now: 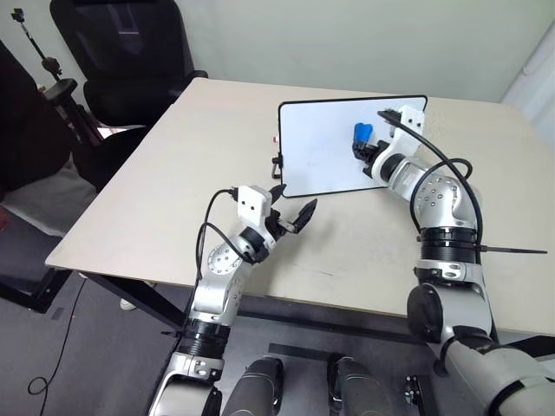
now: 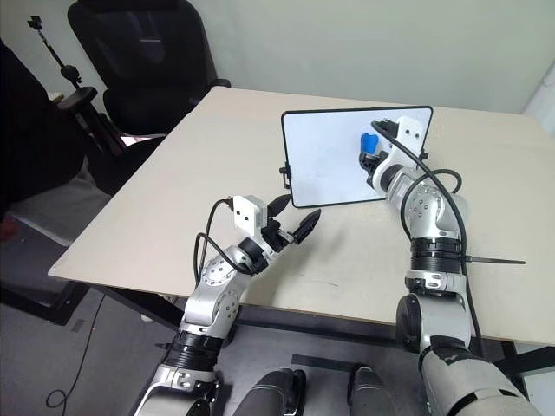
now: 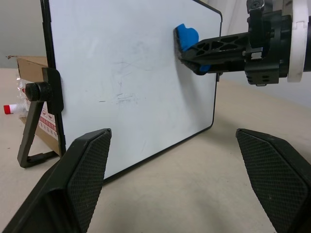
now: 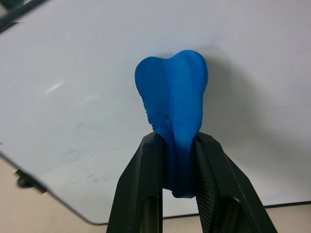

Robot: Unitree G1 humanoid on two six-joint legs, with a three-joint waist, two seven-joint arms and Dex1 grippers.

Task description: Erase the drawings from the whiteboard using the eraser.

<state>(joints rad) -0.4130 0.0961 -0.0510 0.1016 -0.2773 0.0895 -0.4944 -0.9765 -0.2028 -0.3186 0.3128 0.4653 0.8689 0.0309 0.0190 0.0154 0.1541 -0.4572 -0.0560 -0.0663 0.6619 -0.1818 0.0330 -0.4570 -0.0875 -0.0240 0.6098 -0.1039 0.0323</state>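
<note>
Blue and chunky, the eraser (image 4: 172, 111) sits pinched between the two black fingers of the right end effector (image 4: 177, 145), its rounded end pressed against the white face of the whiteboard (image 1: 321, 143) near the board's upper right part as the head camera sees it; the board stands propped upright on the pale wooden bench (image 1: 173, 191), tilted back on a black side clip and stand (image 3: 41, 116); its thin black frame and rounded corners show clearly; faint grey smudges and thin stroke marks (image 3: 121, 94) remain around the middle of the white surface, apart from the eraser, and whether these are the drawings or leftover traces cannot be told; the left end effector (image 1: 290, 208) hangs above the bench in front of the board's lower left corner, its fingers spread wide with nothing between them; behind the board's clip lies a cardboard box (image 3: 24, 68) with a small red-capped item (image 3: 10, 108) beside it; a black office chair (image 1: 121, 52) stands at the bench's far left corner.
</note>
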